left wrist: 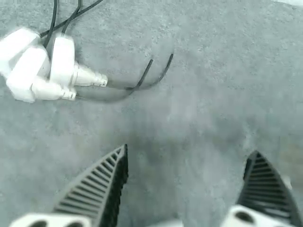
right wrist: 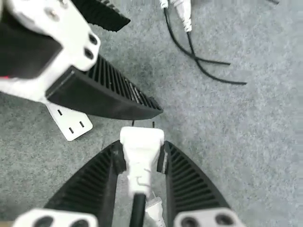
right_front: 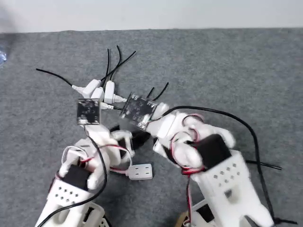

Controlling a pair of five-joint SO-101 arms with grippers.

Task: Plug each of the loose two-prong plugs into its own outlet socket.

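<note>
Grey, felt-like cloth is covering the table point(right_front: 265, 61), and both arms are standing over it from the near edge. The right hand point(right wrist: 142, 152) is clenching a white plug point(right wrist: 141, 138) between its black ribbed fingers point(right wrist: 189, 184). The plug's two prongs are pointing out past the fingertips, and its black cord point(right wrist: 138, 210) is running back between the fingers. The left hand point(left wrist: 188, 153) is standing released, its two fingers point(left wrist: 102, 189) spread wide apart with bare cloth between them and nothing in the grip. In the right wrist view one of those fingers is lying just ahead of the held plug's prongs. A white outlet socket point(right_front: 140, 171) is lying flat close to the near edge of the table, between the two arms, with its slots facing up. It is sitting apart from the held plug, off to one side, and is partly hidden under the left hand's finger in the right wrist view. Three outlet sockets, each with a plug already in it, are lying bunched together toward the far edge, left of the middle, touching one another. Their long black leads point(right_front: 113, 61) are fanning out toward the far edge. Two short black wire ends point(right_front: 158, 91) are lying crossed on the cloth just beside the bunch.
</note>
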